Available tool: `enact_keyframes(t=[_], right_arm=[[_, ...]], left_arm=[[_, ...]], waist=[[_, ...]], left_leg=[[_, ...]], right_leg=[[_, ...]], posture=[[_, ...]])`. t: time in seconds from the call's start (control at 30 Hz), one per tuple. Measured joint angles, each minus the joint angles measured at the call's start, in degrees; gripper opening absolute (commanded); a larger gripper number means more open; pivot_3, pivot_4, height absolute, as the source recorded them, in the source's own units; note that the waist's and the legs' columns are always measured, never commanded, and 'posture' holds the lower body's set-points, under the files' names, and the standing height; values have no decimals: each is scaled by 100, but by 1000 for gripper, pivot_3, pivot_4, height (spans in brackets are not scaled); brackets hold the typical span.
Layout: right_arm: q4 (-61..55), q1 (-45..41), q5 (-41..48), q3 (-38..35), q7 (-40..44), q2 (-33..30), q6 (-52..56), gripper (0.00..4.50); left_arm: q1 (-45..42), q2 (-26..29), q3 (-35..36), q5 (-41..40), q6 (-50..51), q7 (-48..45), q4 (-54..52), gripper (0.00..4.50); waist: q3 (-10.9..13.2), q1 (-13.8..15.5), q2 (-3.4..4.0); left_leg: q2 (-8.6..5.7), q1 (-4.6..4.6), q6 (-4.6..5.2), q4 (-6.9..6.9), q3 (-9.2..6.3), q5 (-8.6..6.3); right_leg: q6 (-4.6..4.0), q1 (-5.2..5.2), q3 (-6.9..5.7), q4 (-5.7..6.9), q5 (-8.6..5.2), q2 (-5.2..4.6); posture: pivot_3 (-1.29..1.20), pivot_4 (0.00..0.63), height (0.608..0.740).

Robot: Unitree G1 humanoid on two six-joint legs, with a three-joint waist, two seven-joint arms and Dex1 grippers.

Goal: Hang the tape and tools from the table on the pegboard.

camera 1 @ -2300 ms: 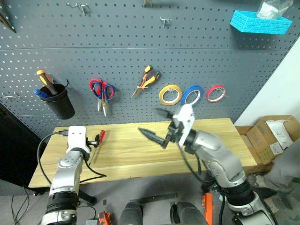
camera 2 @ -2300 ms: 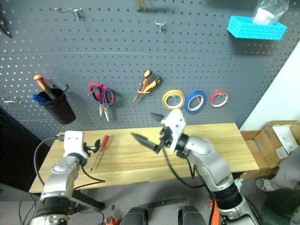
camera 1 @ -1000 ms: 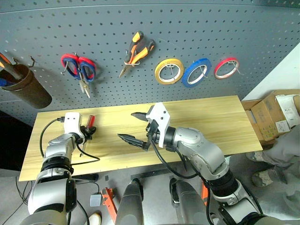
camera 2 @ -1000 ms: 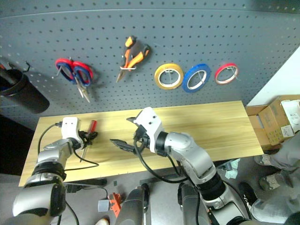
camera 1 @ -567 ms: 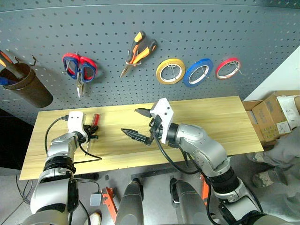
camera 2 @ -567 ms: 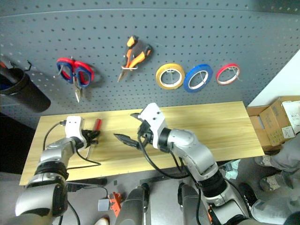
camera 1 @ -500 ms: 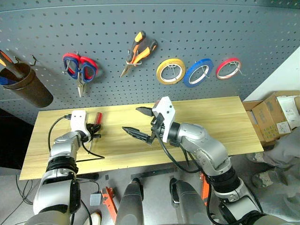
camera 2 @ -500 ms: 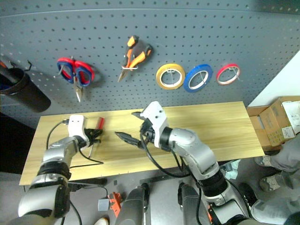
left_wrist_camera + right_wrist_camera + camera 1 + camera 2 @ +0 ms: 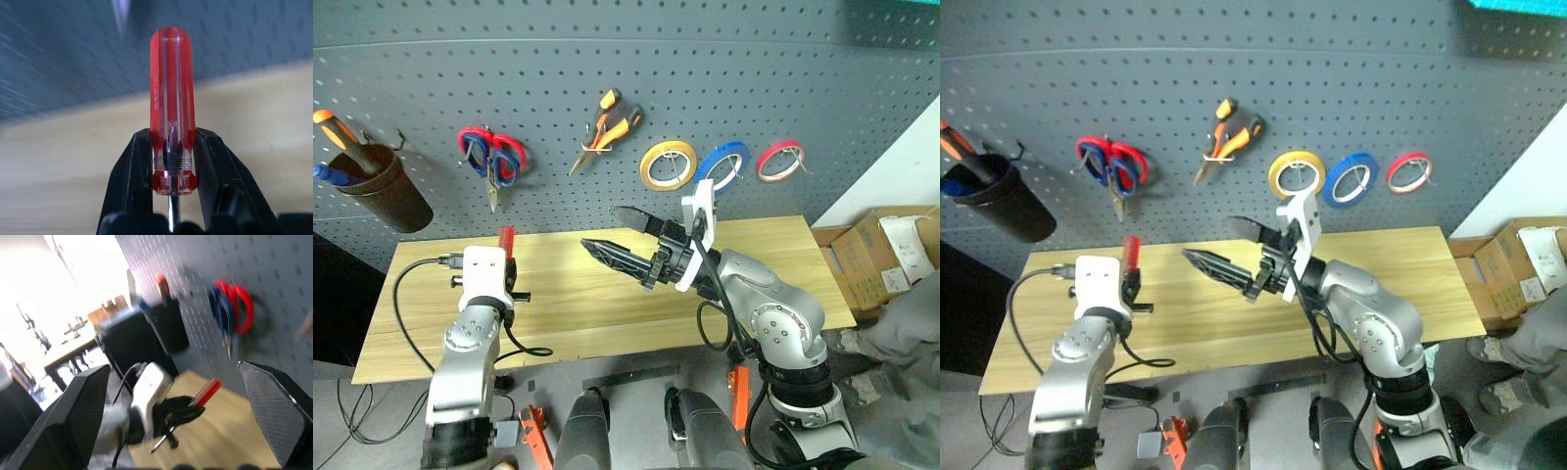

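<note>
My left gripper [image 9: 513,282] is shut on the red-handled screwdriver [image 9: 506,238], holding it handle up above the left part of the table [image 9: 578,313]. In the left wrist view both fingers clamp the base of the red handle [image 9: 172,93]. My right gripper [image 9: 602,228] hovers open and empty over the table's middle, pointing towards the left gripper. On the pegboard [image 9: 754,78] hang the blue tape [image 9: 722,164], the orange-and-black pliers [image 9: 607,117] and scissors [image 9: 489,157] with red and blue handles overlapping on one hook.
A yellow roll [image 9: 668,164] and a red-pink roll [image 9: 777,160] flank the blue tape. A black cup [image 9: 377,191] holding an orange-handled screwdriver hangs far left. Cardboard boxes [image 9: 891,264] and a person's leg [image 9: 901,328] are at the right, past the table's end.
My left gripper has lifted the red screwdriver off the table and turned it upright. The right gripper has turned a little, staying open. The camera has tilted up.
</note>
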Motion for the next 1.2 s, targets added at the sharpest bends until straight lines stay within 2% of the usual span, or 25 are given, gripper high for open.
enact_keyframes(t=[0.13, 0.23, 0.37, 0.6, 0.67, 1.0, 1.2], right_arm=[[279, -373, -74, 41, -77, 353, -454, 4500], [549, -597, -191, 79, -80, 483, -770, 4500], [907, -663, -385, 126, -19, 488, -1088, 4500], [1243, -693, -672, 247, 75, 460, -1453, 4500], [1317, -697, -770, 247, 75, 448, -1562, 4500], [1420, -692, -969, 250, 105, 309, -1752, 4500], [1415, -548, -969, 270, 91, 267, -1745, 4500]], left_arm=[[-184, 233, 4, 552, -419, 351, -241, 823], [-706, 535, 181, 799, -734, 542, -231, 823], [-1521, 891, 491, 806, -1162, 645, 138, 823], [-3756, 1149, 597, 161, -1855, 436, 2466, 823], [-4250, 1187, 674, -53, -2110, 353, 3191, 823], [-5442, 1255, 739, -511, -3129, 123, 5802, 823], [-5473, 1259, 739, -592, -3461, 103, 6480, 823]], waist=[[-171, 100, -2], [-308, 215, -7], [-485, 321, -11], [-635, 532, -44], [-666, 548, -45], [-699, 566, -62], [-704, 565, -63]], left_leg=[[2, 13, 2, 8, 0, 3], [7, 15, 5, 4, 5, 5], [6, 17, 12, 12, 36, 9], [11, 16, 13, 13, 40, 11], [10, 16, 13, 13, 44, 11], [10, 16, 13, 18, 47, 11], [10, 17, 13, 21, 47, 11]], right_leg=[[-4, 16, -5, -6, 8, 29], [-29, 28, -8, -53, 38, 34], [-4, 37, 10, -69, 57, 29], [-2, 32, 12, -65, 61, 41], [-25, 31, 14, -64, 74, 41], [-28, 29, 17, -52, 79, 42], [-28, 28, 19, -42, 79, 43]], posture=[[261, 55, 740], [272, 40, 740], [277, 27, 740], [262, 7, 740], [261, 8, 740], [247, 18, 740], [237, 31, 740]])
